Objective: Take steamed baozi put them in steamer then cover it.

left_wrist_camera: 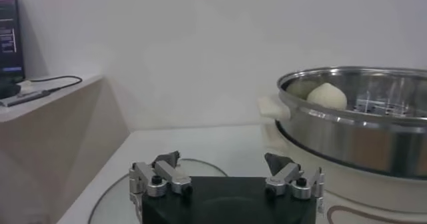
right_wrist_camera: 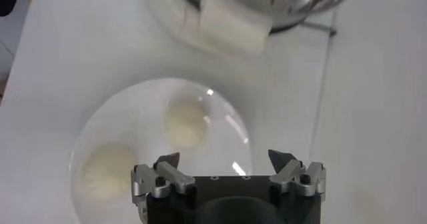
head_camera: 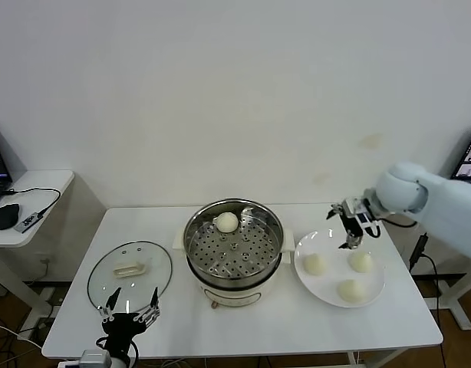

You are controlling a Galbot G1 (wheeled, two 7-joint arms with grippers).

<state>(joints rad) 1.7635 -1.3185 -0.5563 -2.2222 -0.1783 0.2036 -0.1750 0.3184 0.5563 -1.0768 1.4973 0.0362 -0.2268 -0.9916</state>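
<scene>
In the head view the left tool (head_camera: pixel 129 311) is cut by the lower edge at 6 o'clock, and its arm is out of view. The right wrist view shows only two buns (right_wrist_camera: pixel 185 122) on the plate (right_wrist_camera: pixel 220 109); the steamer (right_wrist_camera: pixel 280 5) is cut at 12 o'clock. In the left wrist view the lid (left_wrist_camera: pixel 117 202) is mostly hidden behind the tool.

One cream-white baozi (head_camera: pixel 227 221) sits on the perforated tray at the far side of the open steel steamer (head_camera: pixel 233 274), three more baozi (head_camera: pixel 314 264) lie w/ gaps on the plate beside it, and the glass cover (head_camera: pixel 130 271) lies flat on the steamer's other side.
</scene>
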